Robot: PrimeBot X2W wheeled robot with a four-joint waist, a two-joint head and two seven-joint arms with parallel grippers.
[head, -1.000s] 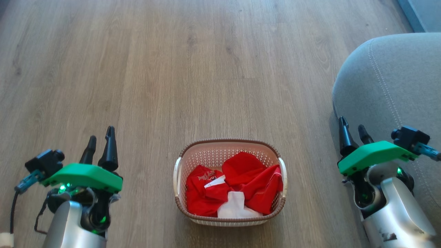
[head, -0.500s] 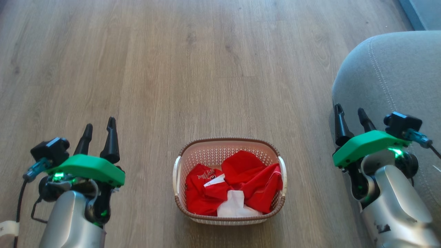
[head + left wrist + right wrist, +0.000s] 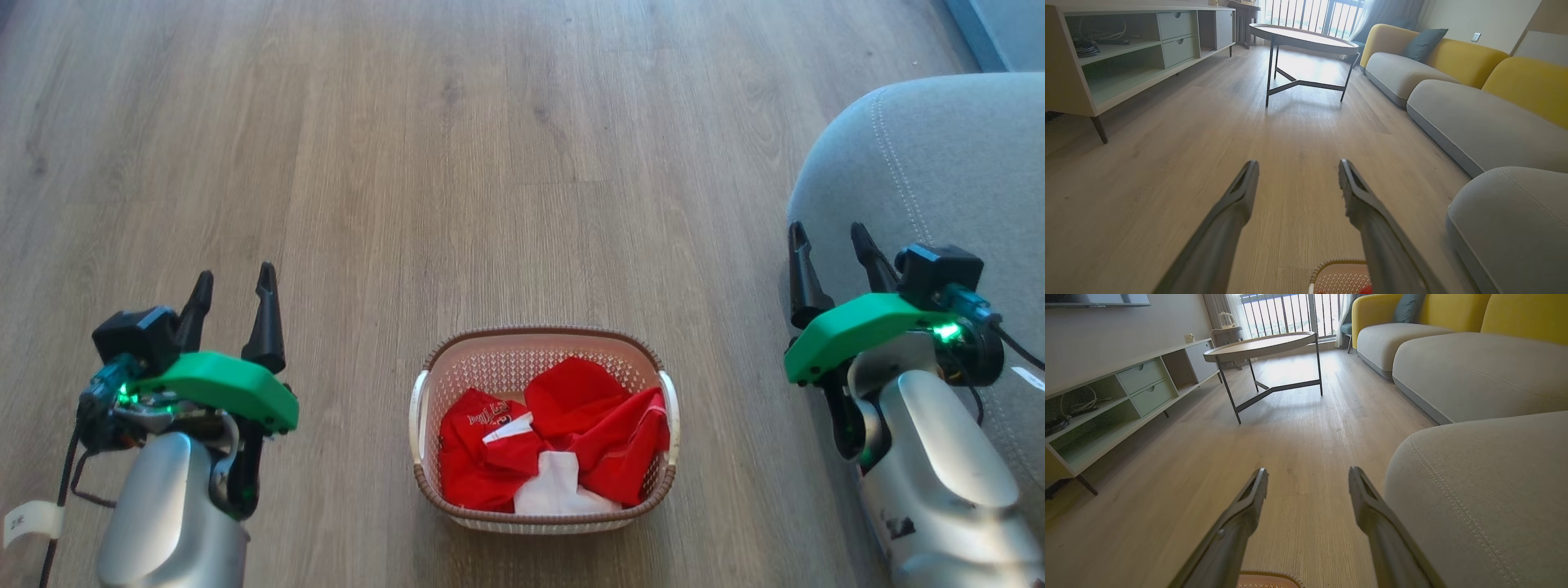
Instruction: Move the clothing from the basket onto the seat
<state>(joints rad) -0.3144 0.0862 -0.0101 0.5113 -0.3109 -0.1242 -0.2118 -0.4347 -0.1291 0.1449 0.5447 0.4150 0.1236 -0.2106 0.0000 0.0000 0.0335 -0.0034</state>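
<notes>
Clothing (image 3: 563,441) is still bunched in the basket (image 3: 543,336) on the floor (image 3: 408,163), seat (image 3: 939,163) off to the right. Left gripper (image 3: 234,275) and right gripper (image 3: 825,230) have just lifted a bit, jaws wide, holding nothing. So no grab started yet.

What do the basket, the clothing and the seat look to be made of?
The basket: probably moulded plastic, cream perforated walls, brown woven-look rim. The clothing: soft red fabric, crumpled into folds, with white panels. The seat: matte grey upholstery fabric, shown by its pale stitched seam.
</notes>
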